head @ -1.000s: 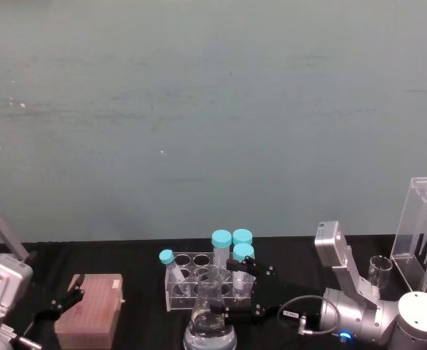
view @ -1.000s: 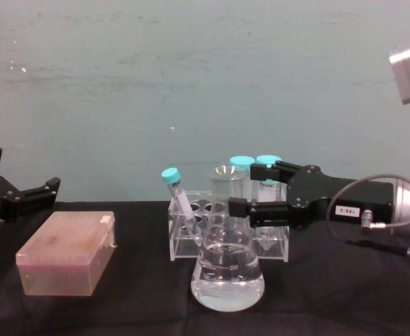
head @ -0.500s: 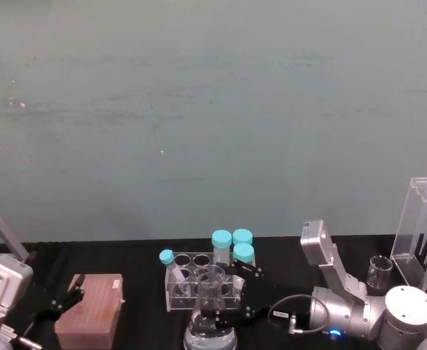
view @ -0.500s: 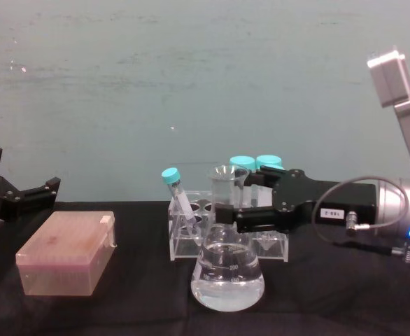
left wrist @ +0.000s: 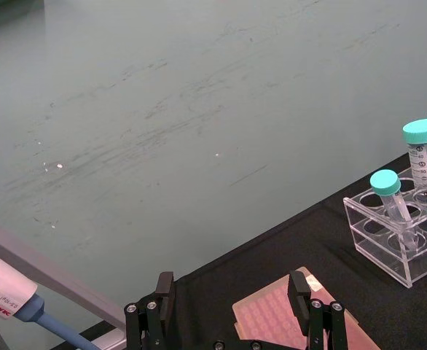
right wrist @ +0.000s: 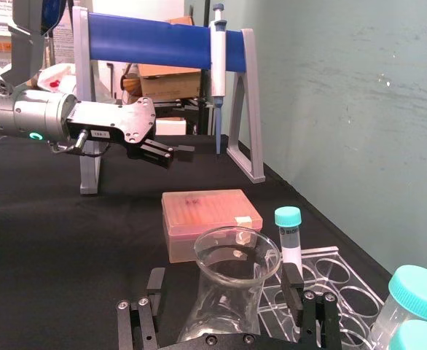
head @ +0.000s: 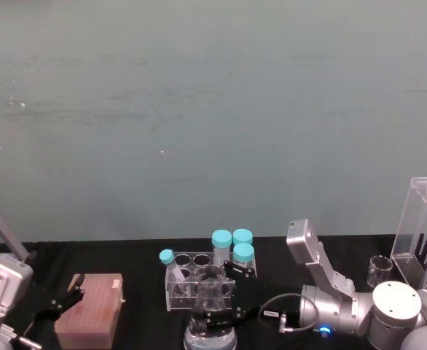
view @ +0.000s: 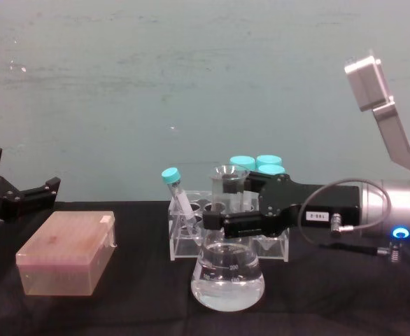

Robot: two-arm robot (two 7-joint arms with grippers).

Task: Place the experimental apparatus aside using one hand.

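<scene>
Straddling the conical flask [view: 227,276] neck with my right gripper [right wrist: 224,288], fingers [right wrist: 294,290] spread either side; my left gripper [left wrist: 232,292] hangs parked, fingers apart, by the pink tip box [view: 66,252].

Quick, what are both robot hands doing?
Left gripper: open, holding nothing.
Right gripper: open, fingers each side of the flask neck.

Black tool [view: 227,207], silver wrist [view: 401,203], grey cable [view: 339,182]

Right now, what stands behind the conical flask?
The clear tube rack with teal-capped tubes. The flask and the right gripper, open around its neck, cover the rack's middle.
</scene>
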